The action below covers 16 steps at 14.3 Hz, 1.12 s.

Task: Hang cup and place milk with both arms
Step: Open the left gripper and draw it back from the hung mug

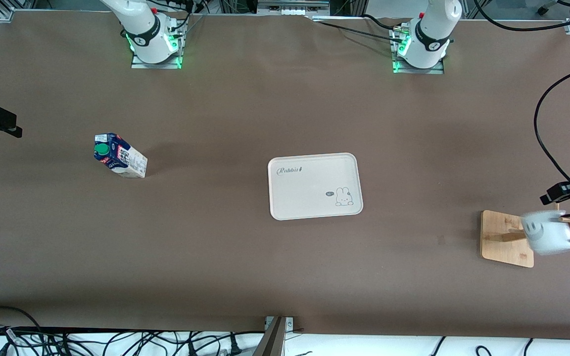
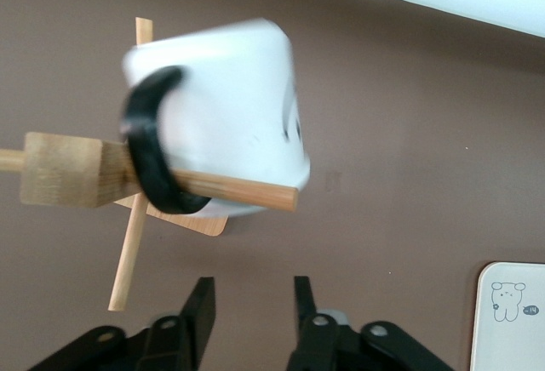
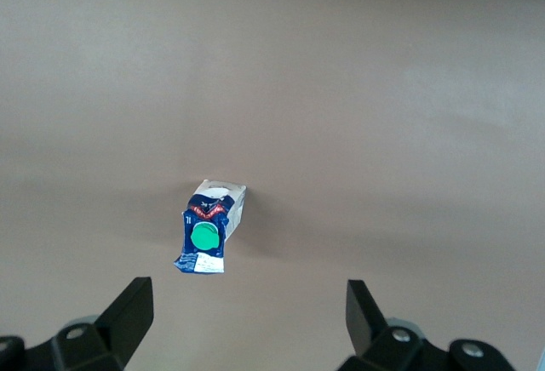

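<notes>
The cup (image 1: 546, 232), a white mug with a smiley face, hangs by its black handle (image 2: 152, 151) on a peg (image 2: 243, 189) of the wooden rack (image 1: 505, 237) at the left arm's end of the table. My left gripper (image 2: 253, 299) is open and empty, a short way off the cup; it also shows in the front view (image 1: 566, 190) above the rack. The milk (image 1: 119, 155) stands upright on the table toward the right arm's end. My right gripper (image 3: 247, 303) is wide open and empty, high over the table beside the milk (image 3: 209, 226).
A beige tray (image 1: 314, 210) with a rabbit drawing lies in the middle of the table, and its corner shows in the left wrist view (image 2: 511, 337). Cables hang at the table's edge near the rack.
</notes>
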Each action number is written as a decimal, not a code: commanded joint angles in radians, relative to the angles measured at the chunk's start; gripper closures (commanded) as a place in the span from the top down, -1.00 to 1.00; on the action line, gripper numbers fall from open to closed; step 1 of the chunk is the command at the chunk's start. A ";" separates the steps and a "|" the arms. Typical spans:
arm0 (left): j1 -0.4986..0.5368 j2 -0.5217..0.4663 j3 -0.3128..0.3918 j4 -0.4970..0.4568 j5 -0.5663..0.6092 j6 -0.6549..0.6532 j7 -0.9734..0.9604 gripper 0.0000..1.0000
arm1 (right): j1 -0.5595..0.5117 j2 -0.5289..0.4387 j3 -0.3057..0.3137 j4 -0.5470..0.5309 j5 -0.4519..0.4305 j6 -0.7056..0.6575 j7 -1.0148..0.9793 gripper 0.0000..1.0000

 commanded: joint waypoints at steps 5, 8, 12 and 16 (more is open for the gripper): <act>-0.110 -0.018 -0.022 0.099 0.117 -0.148 -0.007 1.00 | -0.007 -0.012 0.008 -0.012 -0.006 -0.026 0.126 1.00; -0.237 -0.081 -0.019 0.088 0.269 -0.258 -0.079 1.00 | -0.003 -0.012 0.009 -0.012 -0.004 -0.026 0.124 1.00; -0.241 -0.199 -0.036 -0.054 0.266 -0.236 -0.111 1.00 | 0.000 -0.014 0.012 -0.012 -0.004 -0.026 0.124 1.00; -0.238 -0.213 -0.037 -0.065 0.260 -0.239 -0.142 1.00 | -0.001 -0.012 0.012 -0.012 -0.004 -0.026 0.124 1.00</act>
